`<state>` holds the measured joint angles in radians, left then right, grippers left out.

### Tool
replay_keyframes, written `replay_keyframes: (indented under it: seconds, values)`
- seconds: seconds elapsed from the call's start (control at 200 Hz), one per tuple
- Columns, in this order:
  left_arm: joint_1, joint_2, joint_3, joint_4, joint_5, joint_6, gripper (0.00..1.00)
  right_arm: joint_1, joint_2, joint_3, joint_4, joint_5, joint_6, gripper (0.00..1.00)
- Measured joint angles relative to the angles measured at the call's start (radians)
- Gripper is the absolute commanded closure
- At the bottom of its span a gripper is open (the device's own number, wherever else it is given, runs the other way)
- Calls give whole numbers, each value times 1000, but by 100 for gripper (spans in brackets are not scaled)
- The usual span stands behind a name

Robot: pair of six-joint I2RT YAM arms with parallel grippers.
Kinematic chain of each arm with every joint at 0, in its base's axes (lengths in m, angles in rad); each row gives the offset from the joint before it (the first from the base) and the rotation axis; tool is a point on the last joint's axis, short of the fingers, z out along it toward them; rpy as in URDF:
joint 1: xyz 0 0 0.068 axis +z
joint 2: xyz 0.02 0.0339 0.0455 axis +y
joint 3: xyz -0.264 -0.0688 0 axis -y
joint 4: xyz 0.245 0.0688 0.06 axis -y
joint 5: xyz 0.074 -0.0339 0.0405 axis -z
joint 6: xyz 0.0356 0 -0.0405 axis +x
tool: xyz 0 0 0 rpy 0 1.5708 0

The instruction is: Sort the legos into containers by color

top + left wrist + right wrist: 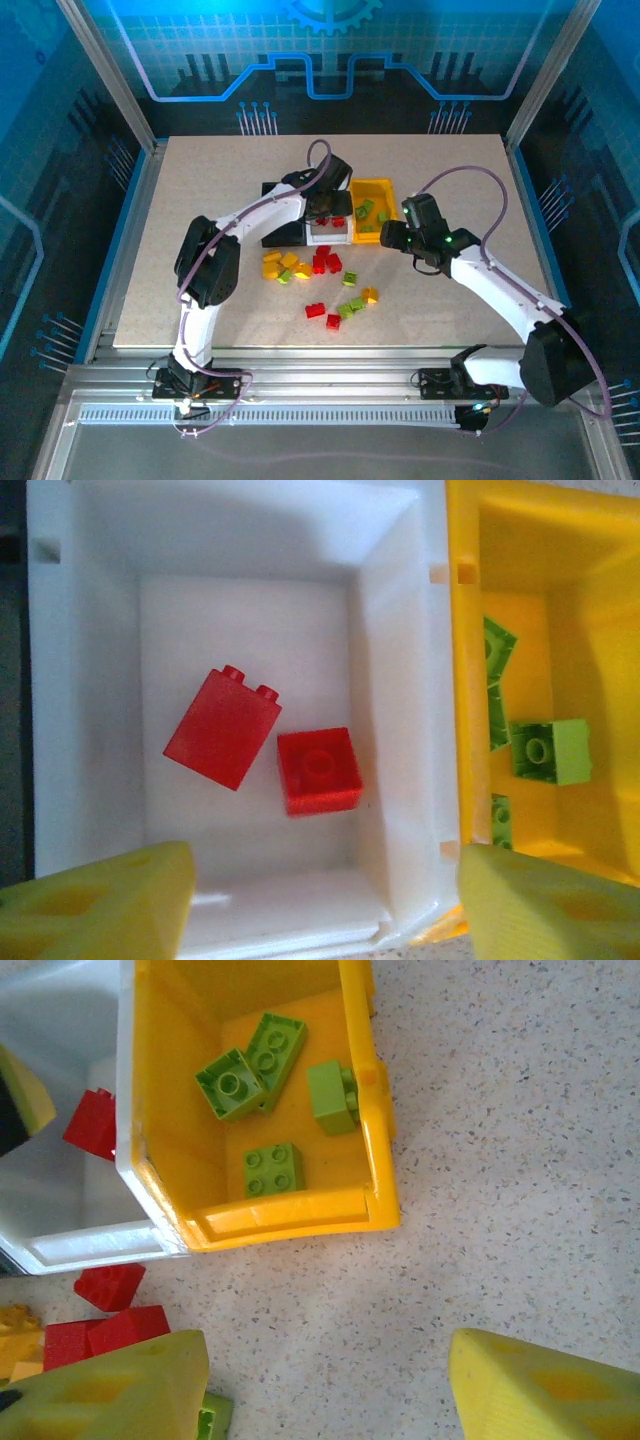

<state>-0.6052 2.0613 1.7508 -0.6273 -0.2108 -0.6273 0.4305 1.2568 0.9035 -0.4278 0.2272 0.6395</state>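
Legos (pixel 327 262) look light, rigid, slick: pinch flat sides, not studs. Two red sit in white bin (pixel 90 540), green in yellow bin (pixel 290 1222), rest loose on desk (pixel 200 200). Left tool (pixel 325 900) and right tool (pixel 330 1390) both wide, empty.

You had the middle bin (pixel 90 540) holding two bricks (pixel 222 728) side by side. The bin to its right (pixel 290 1215) stood against it with four bricks (pixel 275 1168) inside. Loose bricks (pixel 325 262) lay before both on the worktop (pixel 200 180).
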Motion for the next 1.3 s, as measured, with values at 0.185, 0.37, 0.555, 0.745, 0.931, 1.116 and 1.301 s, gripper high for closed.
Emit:
replay_keyframes:
  seconds: [0.185, 0.37, 0.555, 0.745, 0.931, 1.116, 1.301]
  values:
    - [-20, -191, -176, 46, 33, -30, 1, 0, -10, 0, -8, 0, 0, 34]
    - [-112, -477, -418, 114, 60, -37, 1, 0, -10, -7, -7, -2, 12, 34]
    - [-189, -624, -685, 152, 93, -55, 1, 0, -14, -63, 2, -12, 26, 34]
    - [-241, -711, -918, 170, 159, -110, 4, 0, -13, -78, 12, -21, 34, 34]
    - [-273, -738, -1042, 279, 279, -218, 4, 0, 2, -82, 30, -23, 35, 34]
    - [-298, -688, -1053, 381, 381, -284, 4, 0, 11, -86, 36, -22, 34, 34]
    - [-301, -600, -1034, 424, 420, -292, 12, 0, 11, -86, 37, -19, 34, 34]
